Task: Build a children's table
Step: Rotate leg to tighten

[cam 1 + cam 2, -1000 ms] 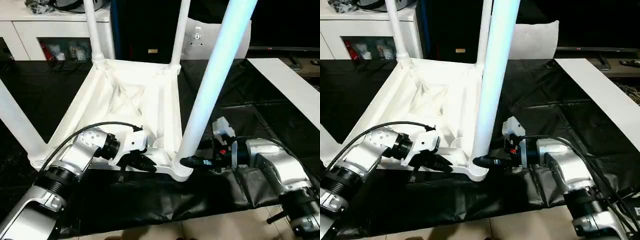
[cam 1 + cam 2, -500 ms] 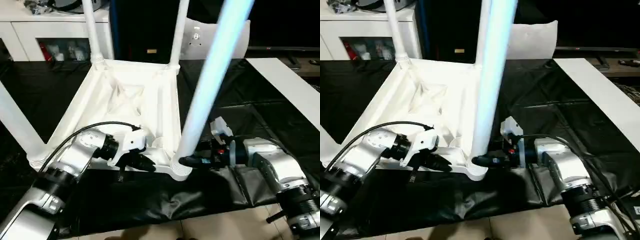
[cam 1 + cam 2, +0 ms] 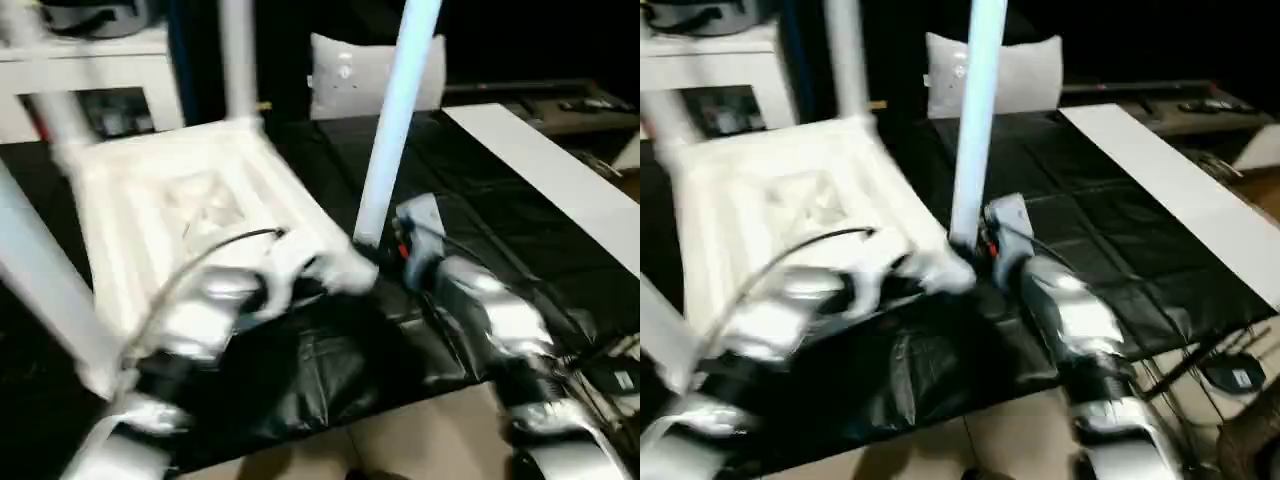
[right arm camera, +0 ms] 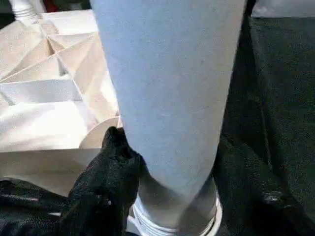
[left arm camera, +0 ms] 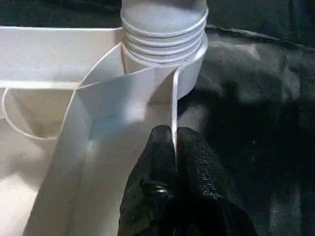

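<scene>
Although the head views are smeared, we judge the build to be nearly finished: the tabletop lies upside down on the black sheet with legs standing up from its corner sockets. We can make out the near right leg, a far leg, another at the far left and one slanting off the near left. What seems left is seating this last near leg firmly, then turning the table upright.

Our left gripper is pinched shut on the thin rim wall of the tabletop, just beside the ribbed corner socket. Our right gripper is closed around the base of the near right leg, one black finger pressed against the tube just above its socket.

The table is plain white plastic; its underside shows crossing ribs, and the legs are smooth tubes that widen toward the ringed socket collars.
</scene>
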